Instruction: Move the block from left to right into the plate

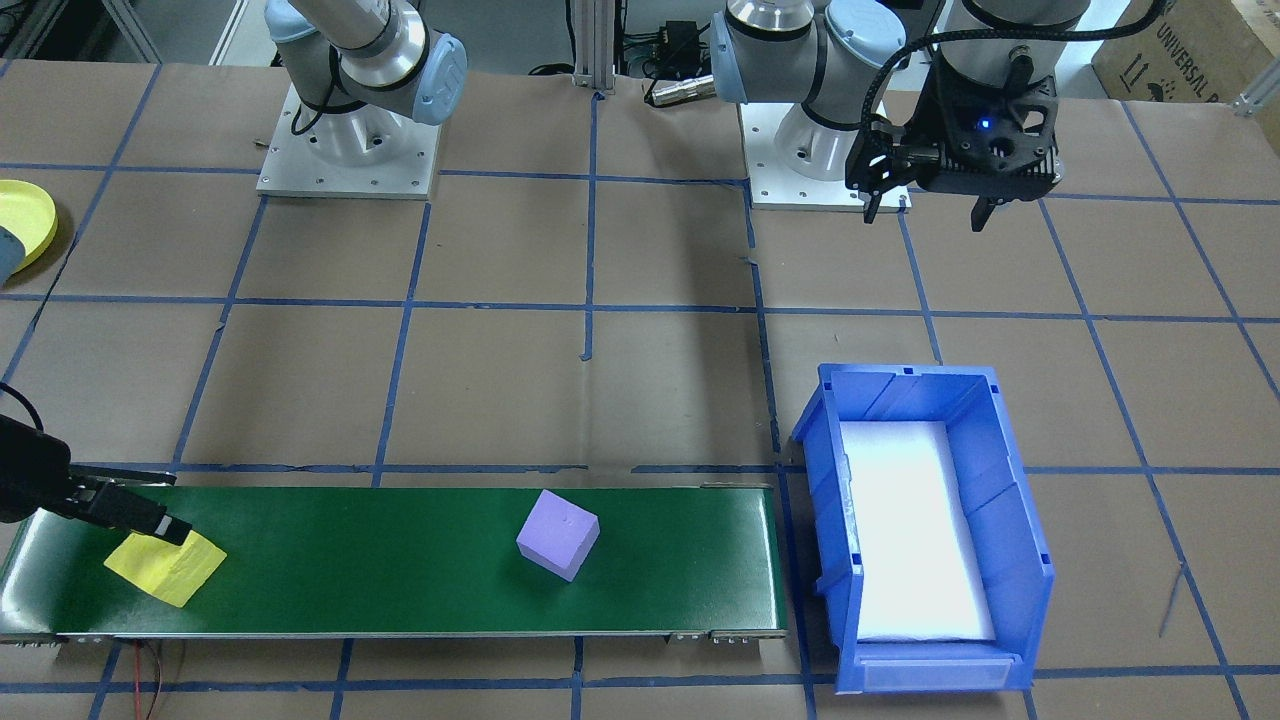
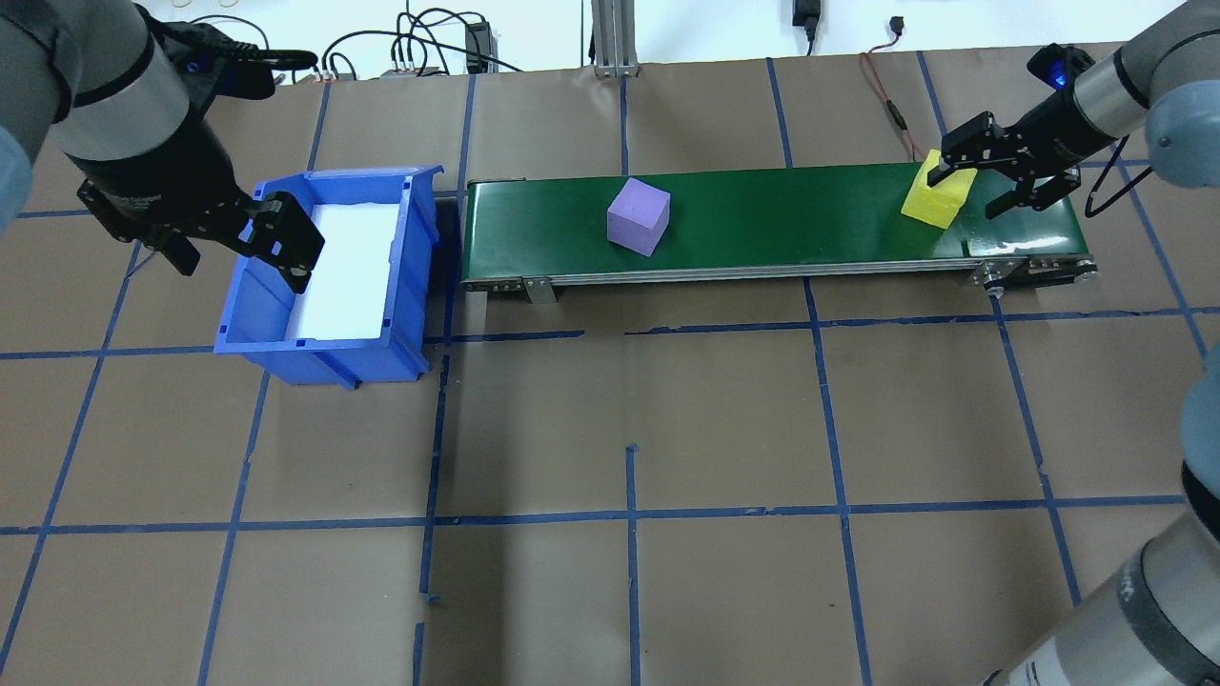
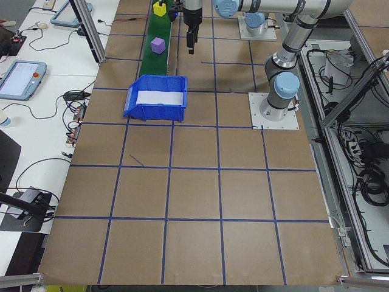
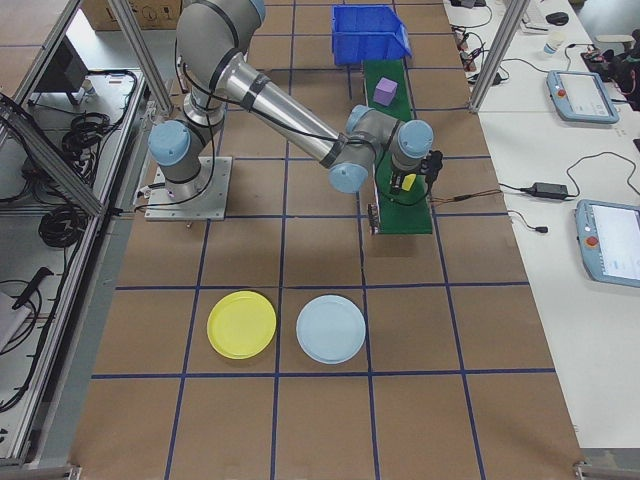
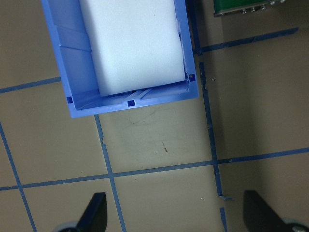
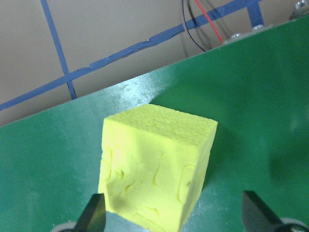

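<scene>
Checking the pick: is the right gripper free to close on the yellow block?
Probably yes. The right gripper is open, its fingers are just above the yellow block, and nothing else crowds that end of the green belt.

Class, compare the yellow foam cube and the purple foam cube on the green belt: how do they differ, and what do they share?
The yellow cube sits at the belt's far end from the blue bin; the purple cube sits nearer the middle. The open right gripper hovers just above the yellow cube; nothing is near the purple cube. Both rest on the belt and look similar in size.
</scene>
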{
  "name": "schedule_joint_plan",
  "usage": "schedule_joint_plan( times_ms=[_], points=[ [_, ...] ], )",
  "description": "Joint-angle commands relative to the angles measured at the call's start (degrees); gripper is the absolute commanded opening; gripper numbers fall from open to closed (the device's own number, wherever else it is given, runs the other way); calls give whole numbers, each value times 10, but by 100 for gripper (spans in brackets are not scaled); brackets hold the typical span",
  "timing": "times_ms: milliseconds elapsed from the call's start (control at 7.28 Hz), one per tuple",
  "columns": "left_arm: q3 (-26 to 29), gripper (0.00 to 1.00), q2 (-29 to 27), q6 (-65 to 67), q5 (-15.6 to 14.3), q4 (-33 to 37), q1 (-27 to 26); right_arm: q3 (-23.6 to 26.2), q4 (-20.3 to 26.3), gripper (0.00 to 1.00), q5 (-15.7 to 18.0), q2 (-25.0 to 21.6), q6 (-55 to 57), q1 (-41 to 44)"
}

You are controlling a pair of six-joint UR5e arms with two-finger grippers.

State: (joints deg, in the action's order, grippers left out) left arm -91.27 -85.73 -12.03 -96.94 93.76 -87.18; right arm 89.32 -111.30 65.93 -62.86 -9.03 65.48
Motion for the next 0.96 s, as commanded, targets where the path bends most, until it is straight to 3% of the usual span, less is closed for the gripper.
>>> schedule_joint_plan(
  times_ms=[0,137,412,687,825],
  points=[
    [39,100,-24,11,27,-1,1,-3,-6,100,-10,4,2,0],
    [36,100,-25,32,45,0,0,-11,-17,100,-10,17,3,0],
    [29,100,-20,32,40,-1,-2,-24,-35,97,-10,36,2,0],
    [27,100,-17,35,40,0,-3,-23,-37,73,-4,37,2,0],
    [26,100,-15,32,40,0,-1,-21,-37,52,0,33,2,0]
  ],
)
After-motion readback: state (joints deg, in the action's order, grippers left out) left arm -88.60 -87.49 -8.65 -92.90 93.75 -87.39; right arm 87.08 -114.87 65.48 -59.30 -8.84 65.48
